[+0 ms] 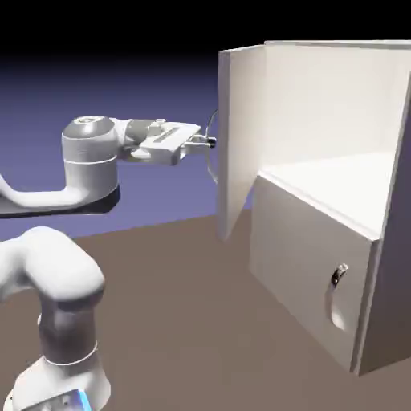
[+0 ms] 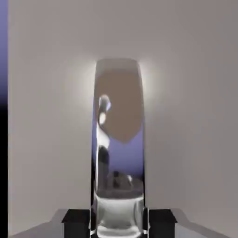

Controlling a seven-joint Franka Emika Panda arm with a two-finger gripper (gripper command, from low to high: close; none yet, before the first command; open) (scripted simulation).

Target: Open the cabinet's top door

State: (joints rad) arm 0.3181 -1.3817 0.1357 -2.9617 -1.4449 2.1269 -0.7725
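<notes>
Two doors front the cabinet [image 1: 337, 120], a tall pale grey-beige box standing on the brown table [image 1: 177, 305] at the right of the scene. The top door [image 1: 237, 136], a large flat pale panel, is swung well out from the box and stands edge-on in the exterior view, so the upper compartment lies open, with its light inner walls and flat shelf in sight. On the door's outer face a long curved silver handle [image 1: 212, 148] bows out to the left. The white arm reaches level from the left, and its pincer [image 1: 210, 142] is clamped shut on that handle, fingertips right at the metal. In the hand view the handle [image 2: 118, 153] fills the middle as a broad, shiny, mirror-like strip running upward between the two dark finger tips [image 2: 76, 218], with the door's plain pale surface [image 2: 186, 116] behind it on both sides. Below the open compartment the lower door [image 1: 309, 277] sits closed, a shorter panel with a long curved shiny handle [image 1: 340, 274].
</notes>
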